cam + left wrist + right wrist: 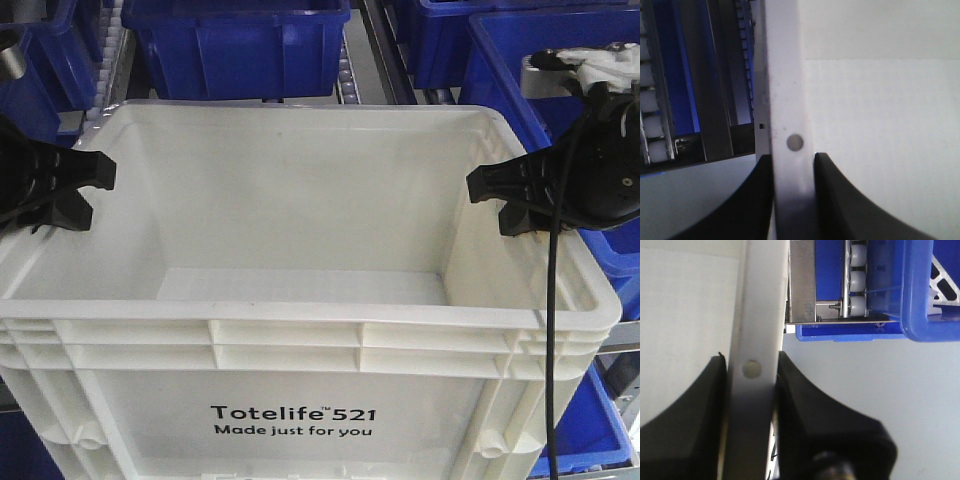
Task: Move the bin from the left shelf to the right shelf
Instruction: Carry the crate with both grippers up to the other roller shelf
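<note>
Firstly, the count: one white bin [300,312], two grippers, and several blue bins [240,45] on the roller racking [352,60] behind and to the right.

The left gripper [88,192] is clamped on the bin's left rim and the right gripper [492,205] on its right rim. The wrist views confirm it. In the left one, two black fingers [747,205] press on either side of the white rim [785,75], one inside the wall and one outside. In the right one, the fingers [812,410] pinch the rim [760,300] the same way.

The bin fills the lower front view, between the two arms and in front of the racking; what it rests on cannot be told. Its far rim lies just below the middle blue bin. Its right rim runs close beside another blue bin [500,70], with the right gripper astride the rim. Outside the right wall, the wrist camera shows a blue bin [930,290] and white rollers [858,280] near the rim's far end. Below them lies a pale grey stretch. A black cable [550,350] hangs down across the bin's front right corner.

The bin is large, rectangular and white, with smooth inner walls and a ribbed band under its rim. Its near side carries black print [293,420]: "Totelife 521 Made just for you".
</note>
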Robot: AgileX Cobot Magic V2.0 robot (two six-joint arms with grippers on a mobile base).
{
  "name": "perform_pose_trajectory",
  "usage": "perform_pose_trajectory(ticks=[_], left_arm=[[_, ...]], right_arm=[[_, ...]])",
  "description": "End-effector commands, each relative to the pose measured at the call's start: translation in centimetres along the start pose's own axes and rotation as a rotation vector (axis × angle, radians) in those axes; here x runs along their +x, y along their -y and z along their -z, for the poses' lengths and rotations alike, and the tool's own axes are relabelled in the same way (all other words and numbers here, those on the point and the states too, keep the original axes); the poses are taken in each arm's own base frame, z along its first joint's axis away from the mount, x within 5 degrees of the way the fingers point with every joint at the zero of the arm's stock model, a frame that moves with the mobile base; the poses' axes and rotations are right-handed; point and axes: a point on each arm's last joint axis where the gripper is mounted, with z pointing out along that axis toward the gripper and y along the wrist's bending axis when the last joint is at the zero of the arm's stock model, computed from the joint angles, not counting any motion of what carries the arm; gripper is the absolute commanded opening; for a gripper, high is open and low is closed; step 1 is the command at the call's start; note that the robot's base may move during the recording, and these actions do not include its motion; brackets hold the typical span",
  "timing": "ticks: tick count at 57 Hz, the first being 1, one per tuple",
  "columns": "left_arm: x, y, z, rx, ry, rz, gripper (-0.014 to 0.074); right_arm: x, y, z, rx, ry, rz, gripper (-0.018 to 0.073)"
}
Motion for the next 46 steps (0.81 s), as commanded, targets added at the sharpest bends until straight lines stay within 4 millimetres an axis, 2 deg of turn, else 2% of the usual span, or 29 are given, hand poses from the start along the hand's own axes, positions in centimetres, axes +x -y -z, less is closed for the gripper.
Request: perform_pose_trajectory(ticks=[1,46], left_arm=[[-0.82,-0.08,2.32,0.000,0.153,-0.030,-0.0006],[-0.82,-0.08,2.32,0.000,0.153,-0.030,-0.0006]], right_arm=[[-0.82,0.20,2.68,0.005,0.151,0.038,0.0000],[-0.82,0.20,2.68,0.005,0.151,0.038,0.0000]])
